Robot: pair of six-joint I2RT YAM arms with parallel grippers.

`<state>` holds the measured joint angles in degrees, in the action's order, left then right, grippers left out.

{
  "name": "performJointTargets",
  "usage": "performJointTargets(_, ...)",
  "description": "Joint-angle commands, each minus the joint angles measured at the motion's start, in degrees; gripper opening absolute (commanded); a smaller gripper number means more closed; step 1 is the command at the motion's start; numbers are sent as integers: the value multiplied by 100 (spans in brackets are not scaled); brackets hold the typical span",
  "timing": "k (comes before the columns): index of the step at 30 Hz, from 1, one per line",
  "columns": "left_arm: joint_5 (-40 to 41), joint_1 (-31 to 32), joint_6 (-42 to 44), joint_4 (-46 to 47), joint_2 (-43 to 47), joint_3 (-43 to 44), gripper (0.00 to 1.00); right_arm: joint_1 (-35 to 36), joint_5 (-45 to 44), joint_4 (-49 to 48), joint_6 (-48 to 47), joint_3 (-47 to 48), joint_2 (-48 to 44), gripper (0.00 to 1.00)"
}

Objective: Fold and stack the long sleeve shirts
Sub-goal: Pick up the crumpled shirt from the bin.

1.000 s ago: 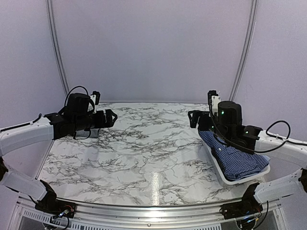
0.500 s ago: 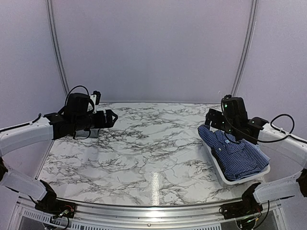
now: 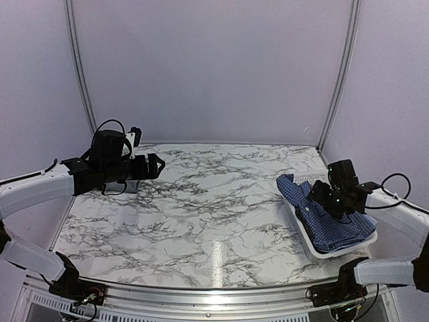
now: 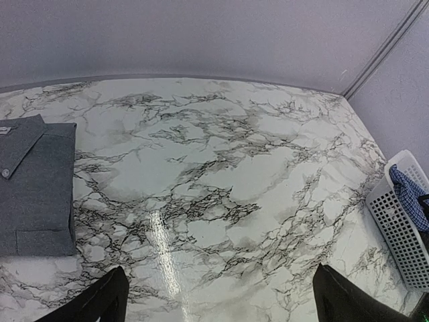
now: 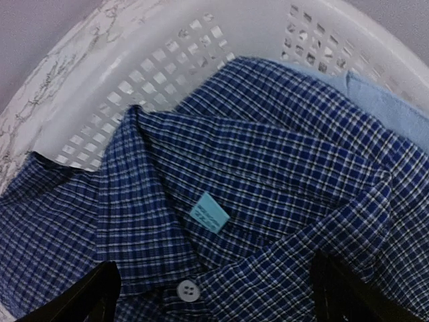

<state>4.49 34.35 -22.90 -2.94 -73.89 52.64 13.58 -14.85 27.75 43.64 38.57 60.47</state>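
1. While my right gripper (image 5: 221, 298) hangs just above the checked shirt (image 5: 268, 168), its jaws stand wide apart with nothing between them. One dark finger shows at each lower corner of the right wrist view.
2. That shirt lies crumpled in the white basket (image 3: 314, 249) at the right edge of the table (image 3: 201, 221), with its collar on top. Part of the cloth spills over the basket's far left rim.
3. Just ahead of the gap between my fingers sit the collar's teal label (image 5: 210, 212) and a white button (image 5: 188, 290).
4. A light blue shirt (image 5: 395, 111) lies beneath the checked one, showing past its edge against the basket wall.
5. My left gripper (image 3: 155, 166) hovers over the far left part of the table, well apart from the basket, with its jaws spread and empty.
6. A grey shirt (image 4: 33, 188) lies folded flat on the left part of the table, near that gripper but touching neither finger.
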Motion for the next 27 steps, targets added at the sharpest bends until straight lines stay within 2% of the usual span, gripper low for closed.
performJointTargets(1, -47, -16, 42, -75, 102, 132, 99, -444, 831, -550, 310, -379, 181, 93)
performJointTargets(4, -24, -16, 40, -75, 106, 126, 99, -758, 1159, -977, 340, -638, 307, 90)
performJointTargets(9, -2, -16, 27, -84, 107, 132, 99, -981, 1394, -1500, 384, -780, 463, 69)
performJointTargets(11, 3, -16, 9, -93, 101, 133, 99, -980, 1399, -1587, 358, -752, 567, 56)
performJointTargets(15, 1, -16, -13, -109, 103, 140, 99, -983, 1340, -1536, 270, -635, 671, 19)
performJointTargets(18, 34, -16, -13, -149, 118, 150, 99, -980, 1188, -1364, 156, -506, 566, 2)
performJointTargets(27, 154, -16, 37, -238, 173, 181, 99, -831, 868, -911, -486, 424, 1, 0)
